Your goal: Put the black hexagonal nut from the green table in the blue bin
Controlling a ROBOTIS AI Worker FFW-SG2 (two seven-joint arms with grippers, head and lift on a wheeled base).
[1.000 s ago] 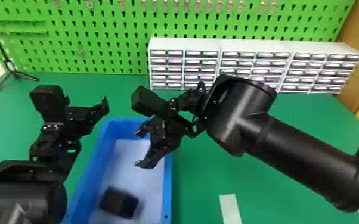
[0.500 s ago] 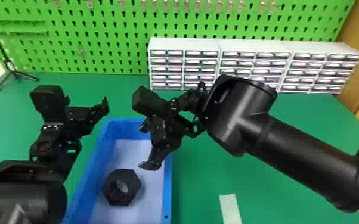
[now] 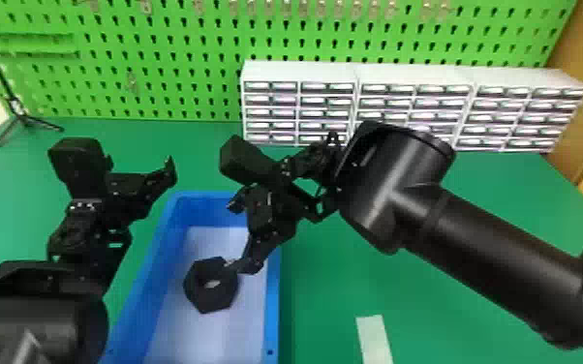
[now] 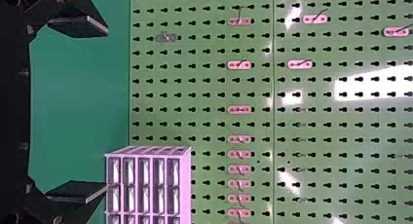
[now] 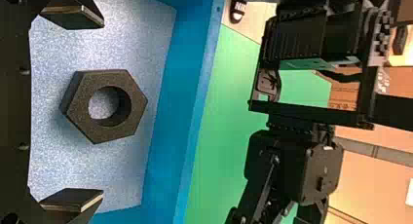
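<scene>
The black hexagonal nut (image 3: 197,296) is inside the blue bin (image 3: 146,276), left of centre in the lower part of the head view. The right gripper (image 3: 234,235) is spread wide; its wrist view shows the nut between its fingers, touching neither. At left, the left gripper (image 3: 133,191) is spread too.

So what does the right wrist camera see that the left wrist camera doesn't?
The right wrist view has the black nut lying inside the blue bin.

The left wrist view has the wall with all the little holes and some small drawers.

Both have green table and a pair of open fingers: the left arm's fingers in one, the right arm's fingers in the other.
</scene>
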